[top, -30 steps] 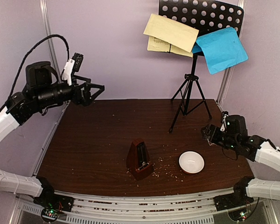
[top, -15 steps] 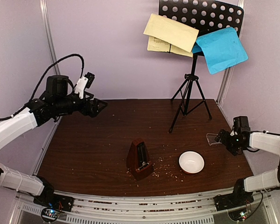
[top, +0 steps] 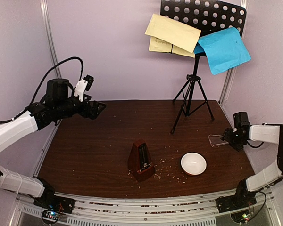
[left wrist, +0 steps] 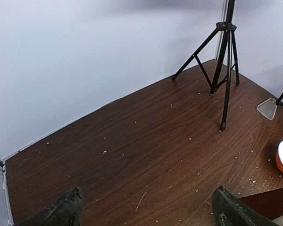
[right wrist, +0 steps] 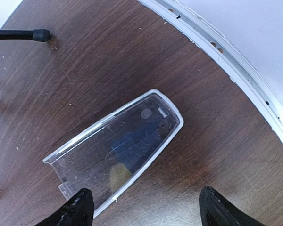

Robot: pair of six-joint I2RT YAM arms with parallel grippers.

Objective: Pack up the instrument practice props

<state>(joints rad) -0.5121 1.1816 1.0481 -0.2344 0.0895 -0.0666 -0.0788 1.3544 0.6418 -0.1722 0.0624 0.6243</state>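
Seen from above, the packing has barely begun. The black tripod music stand (top: 193,94) is up at 1 o'clock on the surface (top: 94,146), and its perforated desk carries the pale yellow sheets (top: 172,33) and the blue sheet (top: 224,49). The brown pyramid metronome (top: 141,161) sits uncovered at 6 o'clock, with a small white bowl (top: 193,163) near it toward 5 and crumbs (top: 169,173) strewn between them. The step in hand looks to be fetching the clear metronome cover (top: 216,140), which lies flat at 3 o'clock near the surface's right edge, well apart from the metronome. The right tool (top: 228,139) is low beside it. In its wrist view the jaws stand wide and grip nothing. The cover lies ahead between them, and the finger (right wrist: 78,209) at the lower left of that view is just beside, perhaps touching, the cover's near corner. The left tool (top: 98,109) hangs high at 9 o'clock, fully spread and empty, facing across the surface. The next move probably calls for settling the right fingers on either side of the cover's long edges and closing gently, since thin smooth plastic lying flat may skid or tip. The cover could then be lifted and carried toward 6 o'clock to fit over the metronome.
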